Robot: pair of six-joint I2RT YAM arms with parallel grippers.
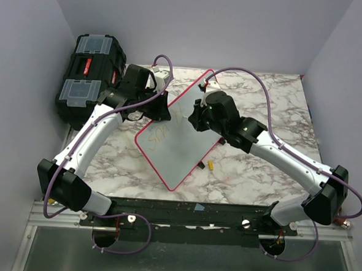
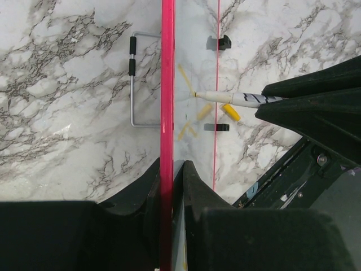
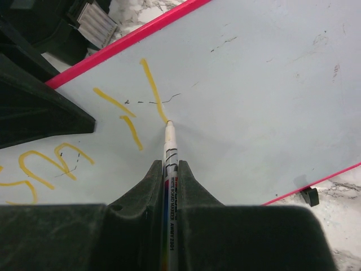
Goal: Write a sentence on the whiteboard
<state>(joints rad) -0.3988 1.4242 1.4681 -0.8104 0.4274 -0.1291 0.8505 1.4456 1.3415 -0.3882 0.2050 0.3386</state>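
Writing is under way, partway through the sentence (image 3: 153,90). A few yellow strokes stand at the upper left of the right wrist view, and most of the white face to the right is bare. The whiteboard (image 1: 180,141) lies diagonally across the middle of the top view on the marble surface (image 1: 263,97).

The left fingers (image 2: 194,186) are closed on its pink frame at the upper left edge, steadying it. The right fingers (image 3: 194,186) are closed tight on a marker (image 3: 169,152). Its tip touches the whiteboard at the lower end of a long slanted yellow stroke.

The next move, as I judge it, calls for either drawing the tip on with light, even pressure or lifting it to start the next stroke. The left grip must keep the whiteboard from sliding.

The marker barrel reads "WHITE BOARD MARKER"; the smaller print below it is too blurred to read. The yellow letters look like an "S" and an "n" at the lower left, but no word can be made out. A yellow cap (image 1: 211,165) lies just beside the whiteboard's lower right edge.
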